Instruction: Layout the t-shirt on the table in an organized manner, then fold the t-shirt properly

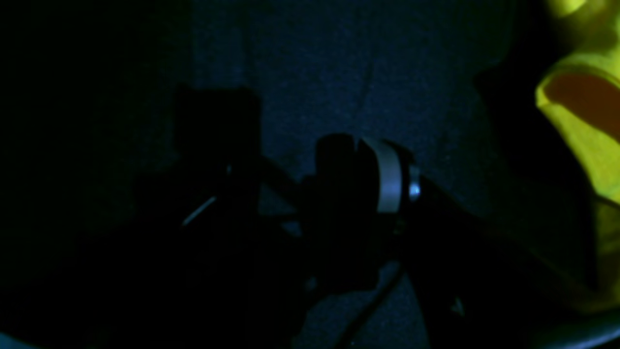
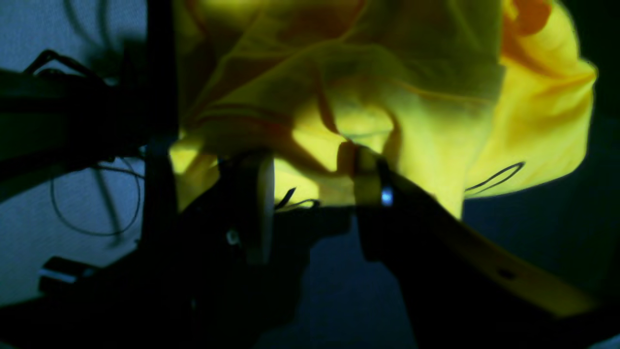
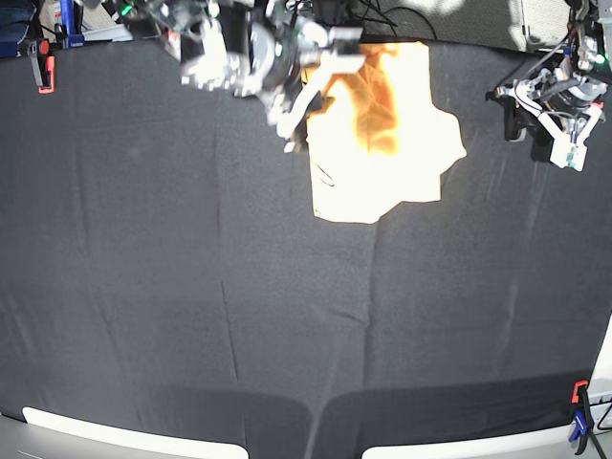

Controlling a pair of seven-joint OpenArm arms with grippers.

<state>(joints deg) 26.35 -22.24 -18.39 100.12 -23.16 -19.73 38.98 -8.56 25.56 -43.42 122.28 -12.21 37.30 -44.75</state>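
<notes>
The t-shirt (image 3: pixel 382 134) lies crumpled and bunched, pale orange-yellow, at the back middle of the table (image 3: pixel 191 287). My right gripper (image 3: pixel 304 115) is at the shirt's left edge. In the right wrist view its fingers (image 2: pixel 256 203) stand apart, open (image 2: pixel 312 189), and folds of the t-shirt (image 2: pixel 411 97) lie below and beyond the tips. My left gripper (image 3: pixel 557 143) hovers over bare black cloth at the far right, apart from the shirt. The left wrist view is dark. There the gripper (image 1: pixel 300 160) is open and holds nothing, and the t-shirt (image 1: pixel 581 131) shows at the right edge.
A red clamp (image 3: pixel 43 72) grips the table's back left edge and a red-and-blue clamp (image 3: pixel 579 411) its front right corner. Cables and gear crowd the back edge (image 3: pixel 382 14). White boards (image 3: pixel 115 430) line the front edge.
</notes>
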